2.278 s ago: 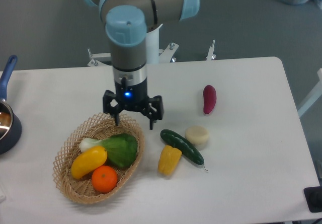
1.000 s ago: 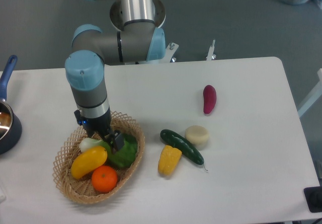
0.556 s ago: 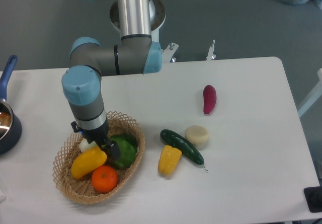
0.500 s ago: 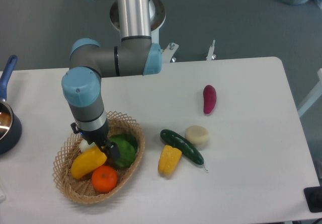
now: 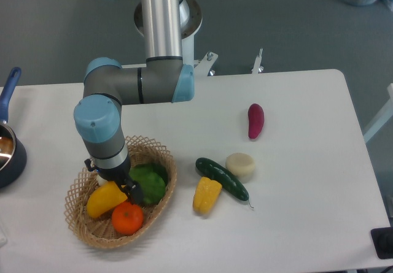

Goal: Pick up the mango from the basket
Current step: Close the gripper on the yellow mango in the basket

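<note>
The mango (image 5: 101,201), glossy yellow and elongated, lies in the left part of the tan wicker basket (image 5: 77,224) at the table's front left. My gripper (image 5: 120,186) points straight down into the basket over the mango's upper right end, and the wrist hides that end. One dark finger (image 5: 135,194) shows just right of the mango, between it and a green leafy vegetable (image 5: 149,181). The other finger is hidden. The jaws look open, straddling the mango's end.
A round orange fruit (image 5: 128,218) lies in the basket right below the mango. Right of the basket are a yellow pepper (image 5: 207,194), a dark cucumber (image 5: 222,178), a cream round piece (image 5: 241,165) and a purple sweet potato (image 5: 255,120). A blue-handled pot (image 5: 7,144) stands at the left edge.
The arm swung left from beside the basket's far rim and came down into the basket. In the last half second it sank a little lower over the mango's end.
</note>
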Controlling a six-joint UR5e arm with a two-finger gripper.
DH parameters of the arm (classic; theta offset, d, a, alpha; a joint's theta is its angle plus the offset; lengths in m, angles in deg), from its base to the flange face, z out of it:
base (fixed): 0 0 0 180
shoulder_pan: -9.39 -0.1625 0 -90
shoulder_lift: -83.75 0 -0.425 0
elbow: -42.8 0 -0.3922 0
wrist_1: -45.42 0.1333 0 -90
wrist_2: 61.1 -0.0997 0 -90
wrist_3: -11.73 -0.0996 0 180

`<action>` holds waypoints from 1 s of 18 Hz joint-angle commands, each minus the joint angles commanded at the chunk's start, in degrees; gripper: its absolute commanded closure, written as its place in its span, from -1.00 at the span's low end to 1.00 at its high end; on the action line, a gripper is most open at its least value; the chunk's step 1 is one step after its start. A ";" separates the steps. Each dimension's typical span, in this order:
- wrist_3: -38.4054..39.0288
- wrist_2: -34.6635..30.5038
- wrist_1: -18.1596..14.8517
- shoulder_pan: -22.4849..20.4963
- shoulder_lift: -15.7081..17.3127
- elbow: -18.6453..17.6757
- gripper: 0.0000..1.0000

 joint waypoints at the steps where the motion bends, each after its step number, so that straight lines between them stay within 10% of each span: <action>1: 0.09 -0.17 0.00 0.09 -0.44 0.17 -1.00; 5: 0.18 -0.18 -0.09 0.35 -0.97 0.52 -0.99; 18: 0.09 0.18 -0.35 0.62 0.26 0.26 -0.05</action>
